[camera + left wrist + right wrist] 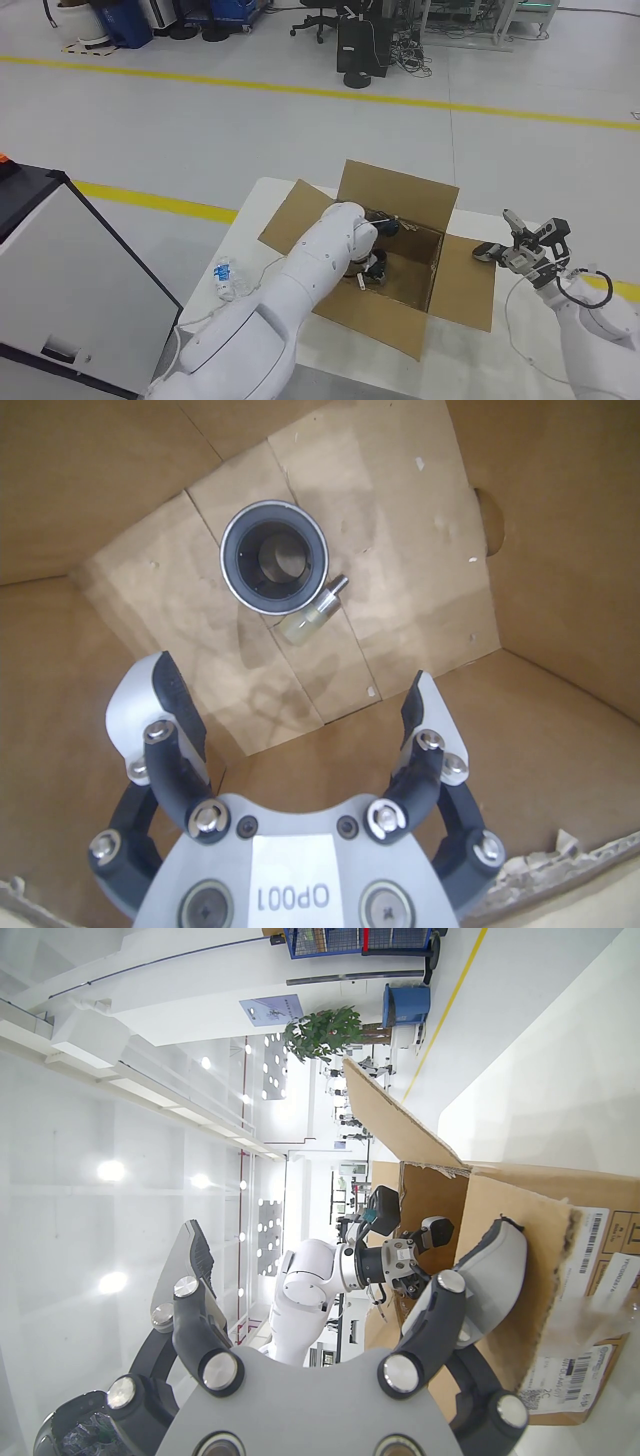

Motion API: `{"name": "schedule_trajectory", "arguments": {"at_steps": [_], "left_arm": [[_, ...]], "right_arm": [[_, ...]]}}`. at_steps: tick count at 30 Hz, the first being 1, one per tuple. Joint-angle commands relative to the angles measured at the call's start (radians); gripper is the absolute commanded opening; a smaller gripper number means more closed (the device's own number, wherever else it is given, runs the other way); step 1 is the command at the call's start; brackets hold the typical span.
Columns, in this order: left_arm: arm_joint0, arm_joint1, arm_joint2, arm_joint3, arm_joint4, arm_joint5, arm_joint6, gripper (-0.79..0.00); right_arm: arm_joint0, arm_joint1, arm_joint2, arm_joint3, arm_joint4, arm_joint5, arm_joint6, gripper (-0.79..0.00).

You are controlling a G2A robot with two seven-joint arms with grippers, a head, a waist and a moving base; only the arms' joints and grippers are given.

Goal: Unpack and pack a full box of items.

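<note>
On white table [460,360], box [398,195]; grey floor [300,135]

a white table [462,355] stands on a pale floor crossed by a yellow line [300,90]. off its left edge sits a white cabinet [60,280] with black framing. far behind are a black office chair [320,14], a blue bin [125,24] and a potted plant [325,1034].

White code tag [292,892] on left claw [290,670] base; barcode labels [605,1248] on box [545,1288] side.
</note>
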Motion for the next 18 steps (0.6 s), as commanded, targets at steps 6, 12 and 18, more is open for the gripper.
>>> {"name": "schedule_trajectory", "arguments": {"at_steps": [6, 12, 18], "left_arm": [[-0.003, -0.008, -0.011, 0.030, -0.041, 0.032, 0.018, 0.000], [-0.028, -0.008, -0.016, 0.029, -0.055, 0.071, -0.001, 0.000], [-0.052, -0.010, -0.009, 0.011, -0.043, 0.101, -0.020, 0.000]], "right_arm": [[0.000, 0.000, 0.000, 0.000, 0.000, 0.000, 0.000, 0.000], [-0.008, -0.001, -0.007, -0.023, -0.007, -0.007, -0.004, 0.000], [-0.060, 0.003, 0.004, -0.122, -0.009, -0.056, 0.036, 0.000]]}}
